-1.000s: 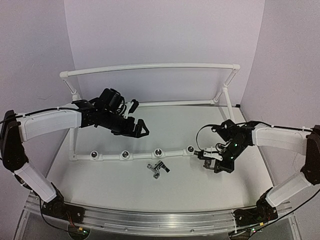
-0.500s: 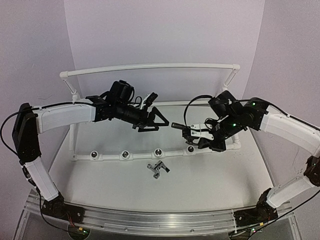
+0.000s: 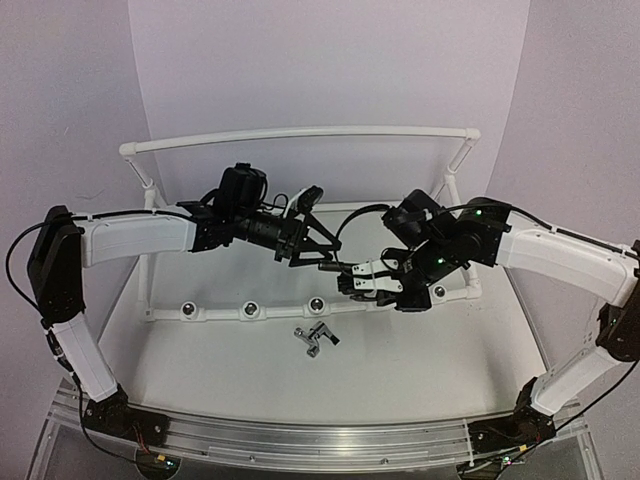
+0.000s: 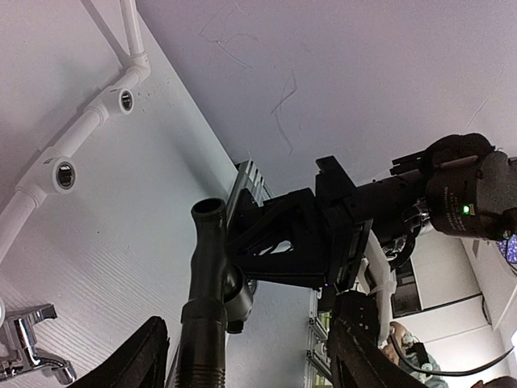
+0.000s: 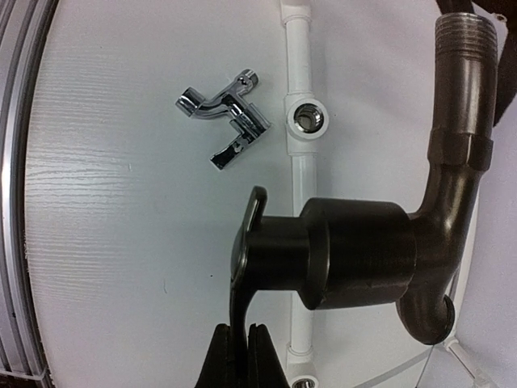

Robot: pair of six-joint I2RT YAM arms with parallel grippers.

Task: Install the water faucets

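Right gripper point(image 5: 245, 338): jaws clenched on the thin flat lever of the dark faucet point(image 5: 355, 250), which is held clear of the table point(image 5: 121, 242), its body lying crosswise and its threaded stem pointed away from the fingers. Left gripper point(image 4: 242, 347): jaws released and spread wide, with the same faucet's ribbed stem seen between the two fingers point(image 4: 141, 360). One finger is placed just beside the stem, though contact cannot be told, and the other is kept well apart from it. In the top view both arms are stretched toward the middle of the workspace and the two grippers are brought nose to nose above the front rail of the white pipe frame point(image 5: 296, 40). A chrome faucet point(image 5: 234, 113) is left lying on its side on the table, just in front of that rail and near a silver-ringed socket point(image 5: 305, 119), not touching it. The other sockets along the rail are seen open.
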